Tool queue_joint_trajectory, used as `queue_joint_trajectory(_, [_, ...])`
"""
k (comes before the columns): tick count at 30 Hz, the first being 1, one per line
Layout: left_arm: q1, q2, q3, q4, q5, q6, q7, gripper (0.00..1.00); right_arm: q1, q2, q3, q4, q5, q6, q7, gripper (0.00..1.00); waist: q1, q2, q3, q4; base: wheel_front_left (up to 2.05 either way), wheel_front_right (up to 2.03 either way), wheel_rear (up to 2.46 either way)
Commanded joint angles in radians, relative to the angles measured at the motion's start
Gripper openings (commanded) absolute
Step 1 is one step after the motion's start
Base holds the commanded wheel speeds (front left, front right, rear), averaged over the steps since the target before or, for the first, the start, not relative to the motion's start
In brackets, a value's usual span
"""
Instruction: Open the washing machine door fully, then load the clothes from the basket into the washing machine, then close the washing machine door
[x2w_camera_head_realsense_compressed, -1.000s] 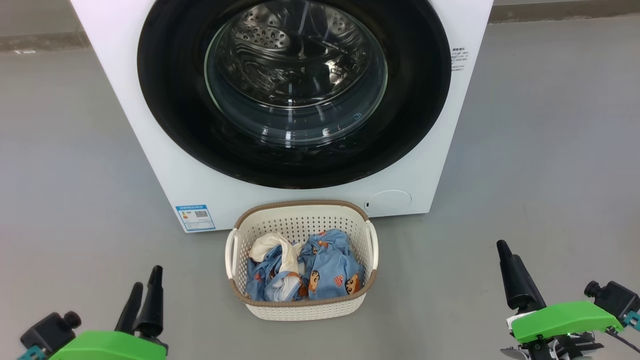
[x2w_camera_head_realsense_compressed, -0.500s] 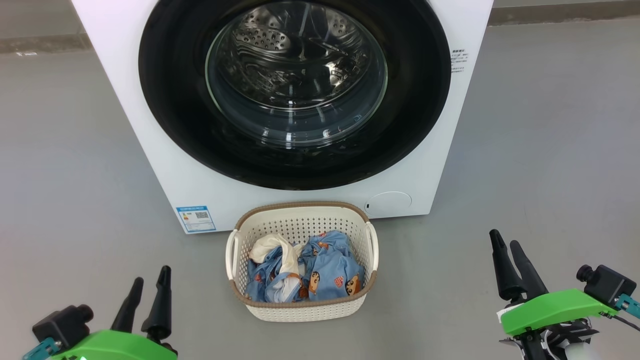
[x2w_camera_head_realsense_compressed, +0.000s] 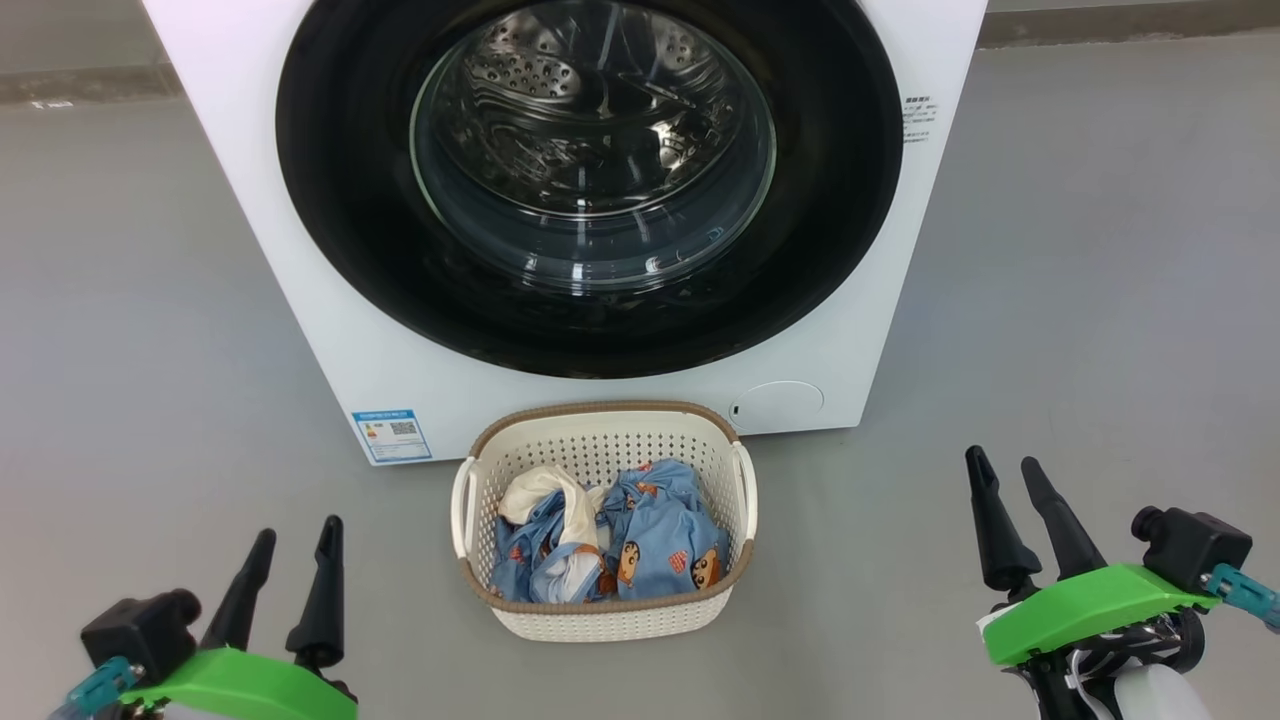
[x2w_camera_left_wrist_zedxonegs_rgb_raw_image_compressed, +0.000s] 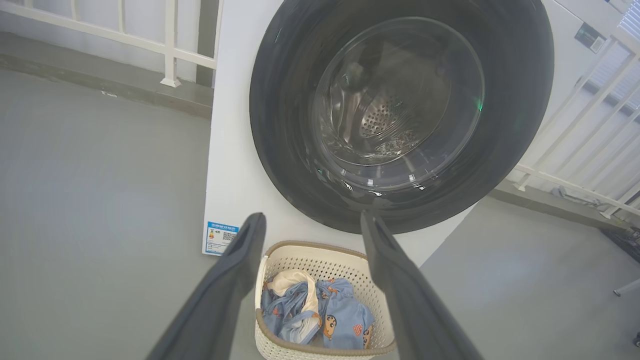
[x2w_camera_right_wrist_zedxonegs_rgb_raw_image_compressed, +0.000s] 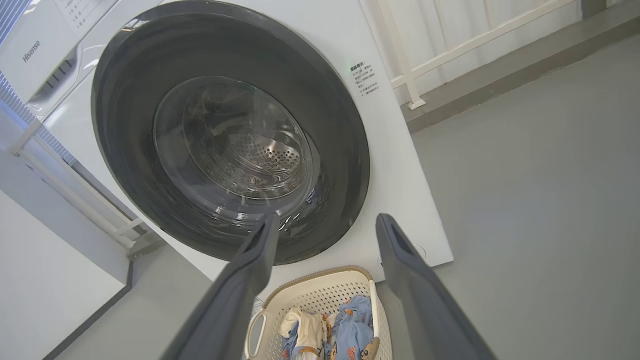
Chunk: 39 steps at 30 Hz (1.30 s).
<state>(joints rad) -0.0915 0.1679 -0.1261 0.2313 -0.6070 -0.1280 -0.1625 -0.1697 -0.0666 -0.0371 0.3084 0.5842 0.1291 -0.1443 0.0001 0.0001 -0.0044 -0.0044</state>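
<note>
Sitting shut on the washing machine (x2w_camera_head_realsense_compressed: 300, 340) in the head view, the washing machine door (x2w_camera_head_realsense_compressed: 340, 200) is waiting to be opened. The basket (x2w_camera_head_realsense_compressed: 600, 412) is standing just before it with the clothes (x2w_camera_head_realsense_compressed: 650, 540) heaped inside, probably to keep loading reaches short. The left gripper (x2w_camera_head_realsense_compressed: 297, 530) and right gripper (x2w_camera_head_realsense_compressed: 1001, 458) are hovering low on either side, well apart from the basket, jaws spread and empty. In the left wrist view, its fingers (x2w_camera_left_wrist_zedxonegs_rgb_raw_image_compressed: 235, 270) are framing basket and door. In the right wrist view, the fingers (x2w_camera_right_wrist_zedxonegs_rgb_raw_image_compressed: 250, 265) are pointing at the door's lower rim without touching it.
</note>
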Motion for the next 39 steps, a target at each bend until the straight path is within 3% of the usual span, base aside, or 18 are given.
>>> queue_joint_trajectory(1, [-0.057,0.028,0.020,-0.020,0.046,-0.002,-0.018,1.00,-0.054,-0.010,0.031,-0.023,-0.050,0.001,-0.014,1.00,0.0000,-0.0001,0.000,0.001,0.00,0.00,0.00])
queue_joint_trajectory(15, [-0.067,0.022,0.044,-0.004,0.220,-0.001,-0.057,1.00,-0.075,-0.006,0.031,-0.007,-0.234,0.001,-0.018,1.00,0.0000,-0.0001,0.001,0.001,0.00,0.00,0.00])
queue_joint_trajectory(28, [-0.075,0.010,0.078,0.032,0.392,0.037,-0.095,1.00,-0.086,0.006,0.003,-0.001,-0.412,0.002,-0.020,1.00,0.0000,-0.0001,-0.002,-0.001,0.00,0.00,0.00])
queue_joint_trajectory(39, [-0.084,-0.002,0.126,0.065,0.403,0.072,-0.099,1.00,-0.089,0.013,-0.034,-0.007,-0.448,0.002,-0.012,1.00,0.0000,-0.0001,0.004,0.000,0.00,0.00,0.00])
